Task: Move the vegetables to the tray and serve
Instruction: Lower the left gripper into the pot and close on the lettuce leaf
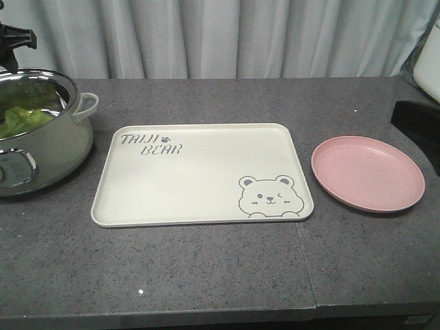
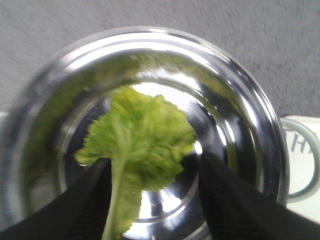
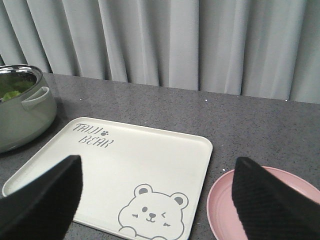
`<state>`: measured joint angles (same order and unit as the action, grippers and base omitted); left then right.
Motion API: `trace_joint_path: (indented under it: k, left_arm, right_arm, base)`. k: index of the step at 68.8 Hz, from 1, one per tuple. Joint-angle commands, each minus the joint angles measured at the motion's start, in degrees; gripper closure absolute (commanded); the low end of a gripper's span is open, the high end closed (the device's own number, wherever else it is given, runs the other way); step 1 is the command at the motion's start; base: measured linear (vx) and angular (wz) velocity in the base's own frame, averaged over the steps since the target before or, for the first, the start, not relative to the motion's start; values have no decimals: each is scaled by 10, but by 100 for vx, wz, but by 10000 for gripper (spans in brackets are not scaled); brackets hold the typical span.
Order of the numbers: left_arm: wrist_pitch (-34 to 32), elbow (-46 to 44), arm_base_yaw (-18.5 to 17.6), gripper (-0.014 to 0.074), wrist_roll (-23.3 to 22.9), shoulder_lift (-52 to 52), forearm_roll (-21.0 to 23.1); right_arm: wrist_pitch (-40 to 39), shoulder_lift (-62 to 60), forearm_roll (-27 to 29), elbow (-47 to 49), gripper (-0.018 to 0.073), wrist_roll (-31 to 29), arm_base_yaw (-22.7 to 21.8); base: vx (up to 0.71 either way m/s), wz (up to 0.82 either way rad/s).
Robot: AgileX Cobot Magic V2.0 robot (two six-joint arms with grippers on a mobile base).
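A crinkled light-green lettuce leaf (image 2: 145, 135), the vegetables, lies inside a shiny steel pot (image 2: 250, 100). My left gripper (image 2: 154, 160) hangs open over the pot mouth. Its two black fingers straddle the leaf, and the pale rib runs close by the left finger (image 2: 75, 200). From the front, the greens (image 1: 24, 118) show inside the pot (image 1: 41, 137) at the far left. The cream bear tray (image 1: 199, 172) lies bare at the counter's centre. My right gripper (image 3: 160, 161) is open well right of the tray (image 3: 125, 160), holding nothing.
A round pink plate (image 1: 368, 172) sits right of the tray, seen also as the plate (image 3: 225, 200) under my right finger. The pot's handle (image 1: 86, 104) points towards the tray. A grey curtain (image 1: 227, 34) backs the dark counter. A dark shape (image 1: 416, 124) sits at the right edge.
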<state>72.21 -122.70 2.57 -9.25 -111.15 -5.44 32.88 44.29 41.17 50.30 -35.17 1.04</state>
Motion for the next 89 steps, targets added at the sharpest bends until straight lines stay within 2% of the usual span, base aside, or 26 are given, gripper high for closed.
trace_joint_path:
  k: [1,10,19,24,42,53,66,89]
  left_arm:
    - [0,-21,8,205,-1,19,18]
    - [0,-21,23,204,-1,20,12]
    - [0,-6,56,204,6,20,61]
    - [0,13,61,204,14,20,54]
    - [0,50,57,204,33,16,59]
    - [0,50,57,168,35,8,87]
    - [0,50,57,108,35,-5,84]
    - [0,50,58,106,35,-34,85]
  right_arm:
    - [-27,1,13,18,-22,-6,-4]
    - [-27,1,14,18,-22,-6,-4]
    - [-25,1,14,18,-22,-6,-4]
    - [-23,1,14,18,-22,-6,-4]
    - [-23,1,14,18,-22,-6,-4]
    - [-21,1,14,18,-22,-6,-4]
    - [-20,1,14,18,-22,-6,-4]
    - [-17,1,14,16,-22,-4,-4]
  base:
    - [0,0]
    - [0,0]
    - [0,0]
    - [0,0]
    - [0,0]
    - [0,0]
    - [0,0]
    - [0,0]
